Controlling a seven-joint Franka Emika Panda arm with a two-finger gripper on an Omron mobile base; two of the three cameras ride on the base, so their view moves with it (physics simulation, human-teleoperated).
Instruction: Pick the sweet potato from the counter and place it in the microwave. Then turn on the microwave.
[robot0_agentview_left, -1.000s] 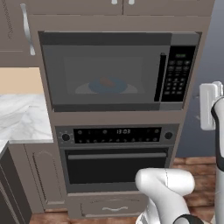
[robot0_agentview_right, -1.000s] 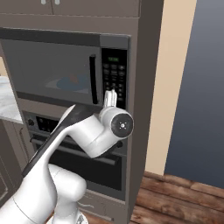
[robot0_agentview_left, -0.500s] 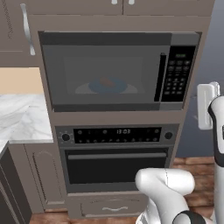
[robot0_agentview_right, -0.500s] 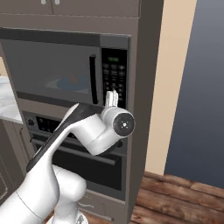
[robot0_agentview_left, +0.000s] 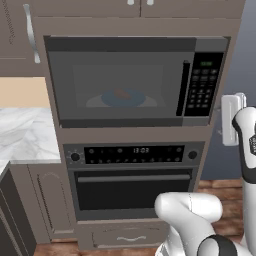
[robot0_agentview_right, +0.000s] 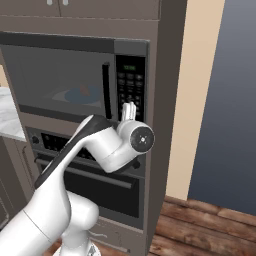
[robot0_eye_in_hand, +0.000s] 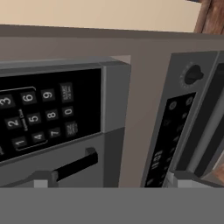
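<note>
Sweet potato (robot0_agentview_left: 121, 93) sat on the blue plate (robot0_agentview_left: 125, 98) inside the closed microwave (robot0_agentview_left: 135, 80); I held the gripper (robot0_agentview_right: 129, 109) spread and empty at the keypad (robot0_agentview_right: 130, 86), start button next

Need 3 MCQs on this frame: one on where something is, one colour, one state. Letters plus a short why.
1. Where is the sweet potato?
A. on the counter
B. on the blue plate inside the microwave
C. in the gripper

2. What colour is the microwave's keypad panel?
A. black
B. white
C. red

3. What state is the microwave door in?
A. wide open
B. removed
C. shut

Answers: 1 B, the orange lump shows through the glass on the plate. 2 A, the panel at the door's right is black with pale keys. 3 C, the door sits flush with the front; the gripper, jaws open, is by the keypad.
</note>
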